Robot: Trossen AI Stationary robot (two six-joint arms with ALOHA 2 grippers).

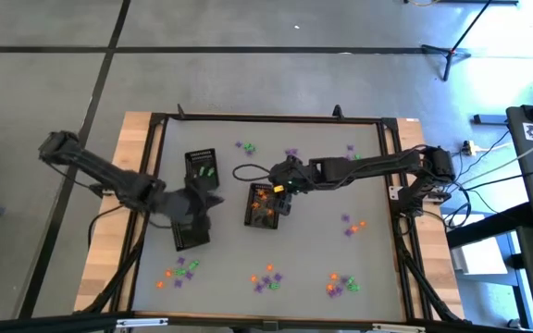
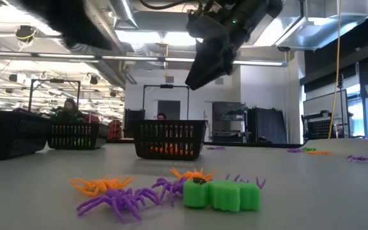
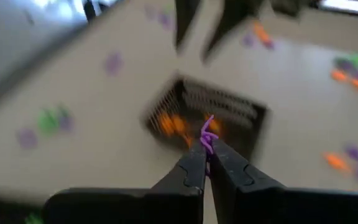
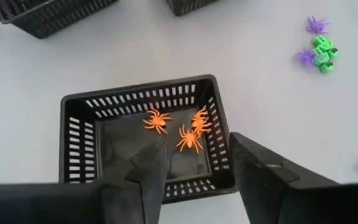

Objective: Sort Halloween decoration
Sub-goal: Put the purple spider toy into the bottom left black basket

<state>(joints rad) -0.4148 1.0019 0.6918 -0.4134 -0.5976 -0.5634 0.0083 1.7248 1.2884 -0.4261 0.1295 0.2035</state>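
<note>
The Halloween decoration is tiny spiders and trinkets in orange, purple and green, scattered over the table [image 1: 266, 277]. My left gripper [image 3: 207, 155] is shut on a purple spider [image 3: 207, 134] and hangs between the left trays [image 1: 213, 199]. My right gripper [image 4: 194, 152] stands open above the middle black tray [image 4: 79, 124], which holds four orange spiders [image 4: 191, 138]; it touches nothing. In the low view it hangs over that tray [image 2: 209, 64]. A far-left tray [image 1: 200, 166] holds green pieces, and a third tray [image 1: 191, 233] lies nearer. My left gripper pinches the purple spider between its two fingertips, by the end nearest the fingers [image 3: 206, 149]. The rest of the spider sticks out beyond the tips. It is lifted clear of the table. The view is blurred, so which legs are caught cannot be told.
Loose pieces lie in clusters along the near edge [image 1: 179, 270], [image 1: 340, 284], at the far side [image 1: 245, 146] and toward the right [image 1: 352, 225]. A black frame [image 1: 266, 118] rims the table. In the low view, spiders and a green piece [image 2: 222, 193] lie close up.
</note>
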